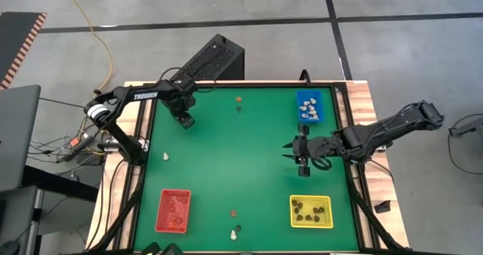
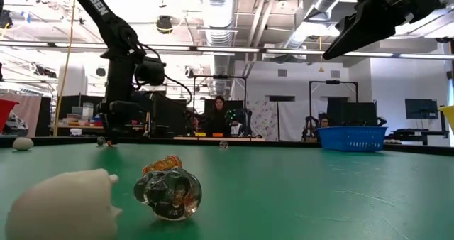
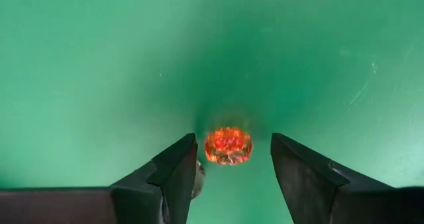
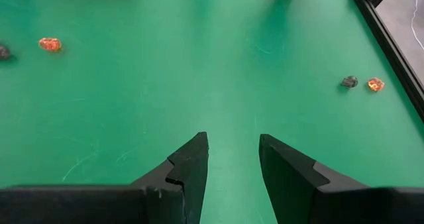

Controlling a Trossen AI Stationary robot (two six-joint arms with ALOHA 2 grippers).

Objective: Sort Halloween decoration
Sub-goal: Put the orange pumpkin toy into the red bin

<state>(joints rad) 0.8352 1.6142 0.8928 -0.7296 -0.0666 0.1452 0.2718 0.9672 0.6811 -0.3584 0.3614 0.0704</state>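
Observation:
The Halloween decoration pieces lie scattered on the green table. An orange trinket (image 3: 228, 146) lies on the table between the open fingers of my left gripper (image 3: 233, 142), which points straight down at the far left (image 1: 185, 120); there is a gap on each side. My right gripper (image 1: 302, 161) hangs open above the table's right half, with nothing between its fingers (image 4: 232, 159). An orange and a dark trinket (image 1: 238, 102) lie near the far edge. A white one (image 1: 166, 156) lies at the left. Three more (image 1: 235, 226) lie near the front edge.
A red tray (image 1: 161, 210) stands at the front left, a yellow tray (image 1: 292, 211) at the front right and a blue tray (image 1: 299, 108) at the far right, each holding several trinkets. The middle of the table is bare green cloth (image 1: 241, 164).

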